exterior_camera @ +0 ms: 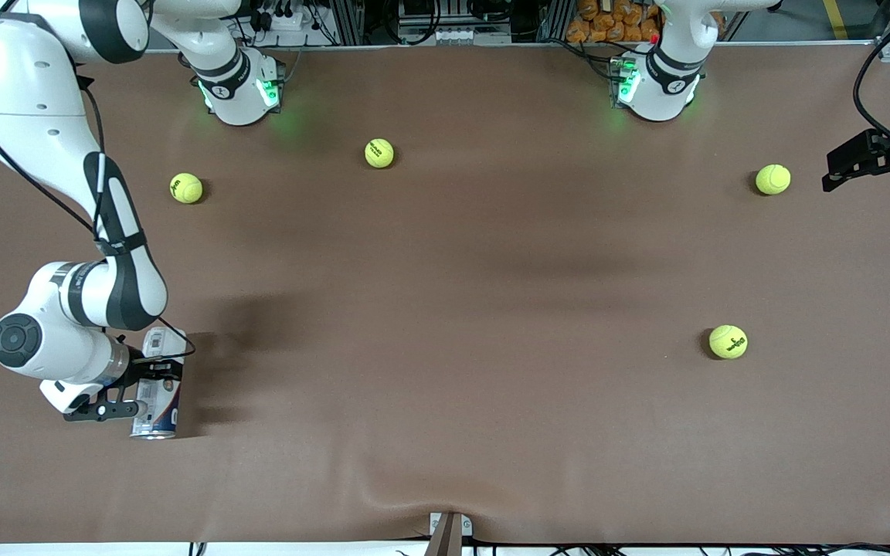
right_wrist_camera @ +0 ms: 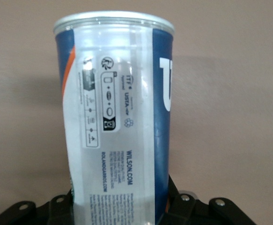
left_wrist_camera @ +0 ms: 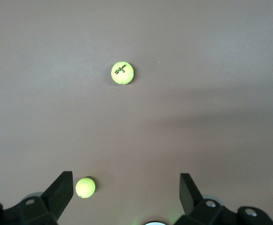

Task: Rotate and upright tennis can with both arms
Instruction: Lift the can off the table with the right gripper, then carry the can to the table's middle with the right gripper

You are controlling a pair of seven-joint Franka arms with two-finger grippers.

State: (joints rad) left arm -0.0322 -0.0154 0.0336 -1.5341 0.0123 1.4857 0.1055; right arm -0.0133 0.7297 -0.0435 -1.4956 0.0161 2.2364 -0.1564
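Brown tabletop (exterior_camera: 445, 309), yellow-green tennis balls (exterior_camera: 728, 341) with dark print, tennis can (right_wrist_camera: 117, 122) clear with navy blue, white and orange label, white arms (exterior_camera: 35, 116) with black bands, black pincers (exterior_camera: 117, 390), green-lit bases (exterior_camera: 240, 89)

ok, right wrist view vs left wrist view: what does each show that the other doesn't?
Right wrist only: the tennis can, its printed label facing the camera, with the right gripper shut on it.

Left wrist only: two tennis balls, one with its brand print showing, another by a fingertip of the open, empty left gripper.

Both: the brown table cover.
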